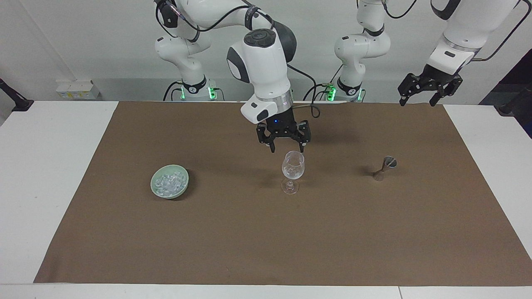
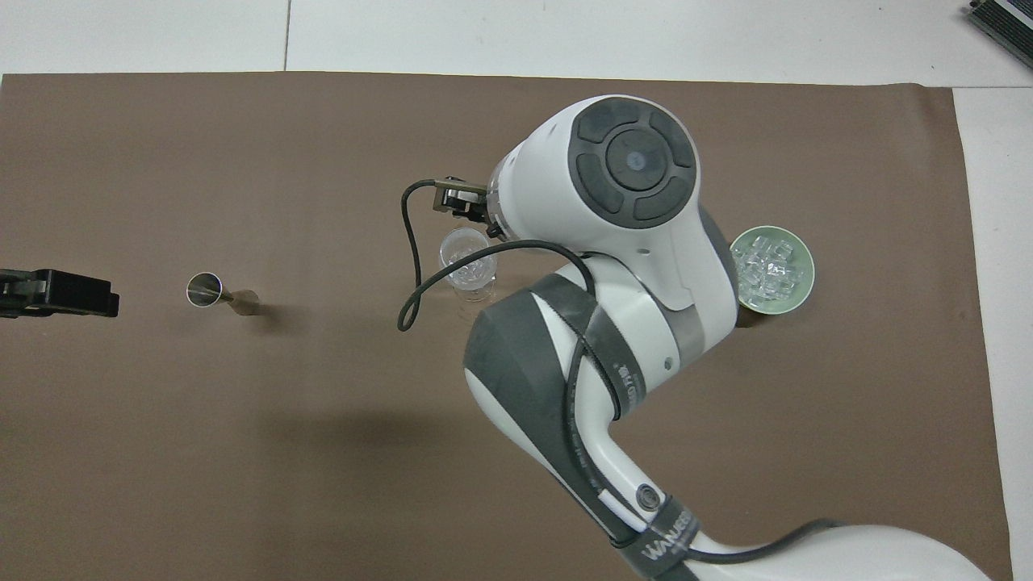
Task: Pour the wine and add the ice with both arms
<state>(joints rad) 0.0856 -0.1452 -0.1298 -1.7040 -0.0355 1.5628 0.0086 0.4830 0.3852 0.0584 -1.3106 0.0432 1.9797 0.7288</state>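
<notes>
Below the right gripper (image 1: 284, 146), fingers apart and empty, facing view: stemmed glass (image 1: 293, 171); ice (image 1: 169, 183) in green bowl (image 1: 183, 186) toward its arm's end; left gripper (image 1: 419, 97) waits, open. Overhead view: arm hides its gripper; a low return sweep risks toppling the glass.

A big white table (image 1: 50, 174) with a brown mat (image 1: 266, 241) on it stands by a plain white wall (image 1: 95, 37).

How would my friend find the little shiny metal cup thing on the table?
Start at the big brown mat. From the wine glass in its middle, go toward the left arm's end. The small metal measuring cup stands there alone, shaped like an hourglass, unlike the clear glass and the green bowl.
</notes>
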